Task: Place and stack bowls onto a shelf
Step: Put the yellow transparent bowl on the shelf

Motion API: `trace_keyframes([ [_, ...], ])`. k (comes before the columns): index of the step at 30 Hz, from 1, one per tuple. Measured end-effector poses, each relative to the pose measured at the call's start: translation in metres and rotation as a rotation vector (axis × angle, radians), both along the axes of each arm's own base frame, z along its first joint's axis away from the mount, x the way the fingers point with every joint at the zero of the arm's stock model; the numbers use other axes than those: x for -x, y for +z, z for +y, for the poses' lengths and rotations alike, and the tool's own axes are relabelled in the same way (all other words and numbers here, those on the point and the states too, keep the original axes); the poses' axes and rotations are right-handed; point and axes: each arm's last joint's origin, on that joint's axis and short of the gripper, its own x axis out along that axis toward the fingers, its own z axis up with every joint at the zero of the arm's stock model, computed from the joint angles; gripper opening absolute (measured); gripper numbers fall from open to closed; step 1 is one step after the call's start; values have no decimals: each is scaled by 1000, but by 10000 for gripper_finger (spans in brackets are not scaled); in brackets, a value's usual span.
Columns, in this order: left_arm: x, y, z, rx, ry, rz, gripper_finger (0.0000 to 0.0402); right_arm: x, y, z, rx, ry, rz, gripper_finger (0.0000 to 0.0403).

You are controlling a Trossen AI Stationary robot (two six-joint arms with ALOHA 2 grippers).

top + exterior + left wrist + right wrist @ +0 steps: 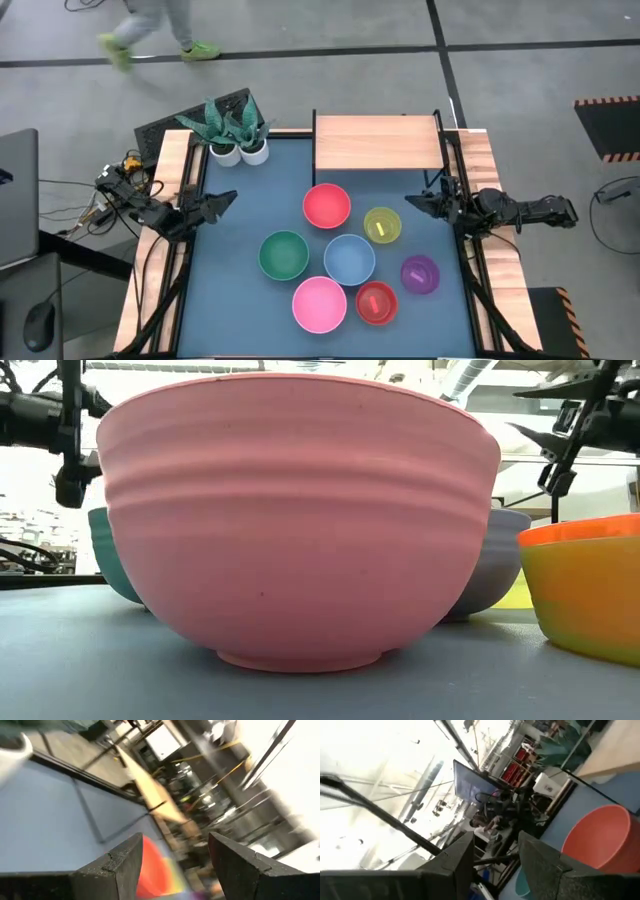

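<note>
Clearly nothing is stacked yet, so the step in hand is the first reach. On the left side of the desk [230,300] the left gripper [222,201] hovers with its fingers spread apart and nothing between them, just below the two white plant pots [240,152]. Nearest to it sits the green bowl [284,255], with the pink bowl [319,304] toward the front edge beside it. In the middle, the red-pink bowl [327,206] lies closest to the shelf [377,142], which stands bare at the back of the desk; the light blue bowl [349,260] sits just behind the pink one. Further right come the small red bowl [376,302], the yellow bowl [382,226] and the purple bowl [420,274]. The right gripper [417,202] hangs at the right side, its fingers also apart and empty, near the shelf's front leg.

A sound start is probably a large bowl first, as base for the stack. The red-pink one looks handiest: pinch its rim with one finger inside and one outside, lift clear of its neighbours, and set it flat on the board, away from the edge.
</note>
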Motion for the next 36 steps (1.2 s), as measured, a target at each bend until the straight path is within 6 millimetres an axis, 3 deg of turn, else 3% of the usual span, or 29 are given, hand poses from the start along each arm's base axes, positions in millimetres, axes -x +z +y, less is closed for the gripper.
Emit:
trace_keyframes([
  [4, 1, 16, -2, 26, -163, -131, 209, 5, 20, 1, 56, 17, -50, 179],
  [8, 4, 48, -3, 14, -286, -211, 209, 7, 45, 1, 98, 15, -8, 179],
  [13, -7, 89, -10, -104, -280, -129, 209, 0, 74, 3, 182, 20, 189, 179],
  [18, -34, 121, -27, -209, -241, 86, 209, -15, 89, 4, 228, 40, 494, 179],
  [27, -87, 146, -48, -174, -204, 449, 209, -31, 72, 4, 103, 47, 996, 179],
  [32, -111, 142, -43, -12, -217, 559, 209, -31, 52, 4, -55, -16, 1231, 179],
  [36, -123, 136, -38, 70, -248, 587, 209, -42, 41, 5, -50, -44, 1333, 179],
])
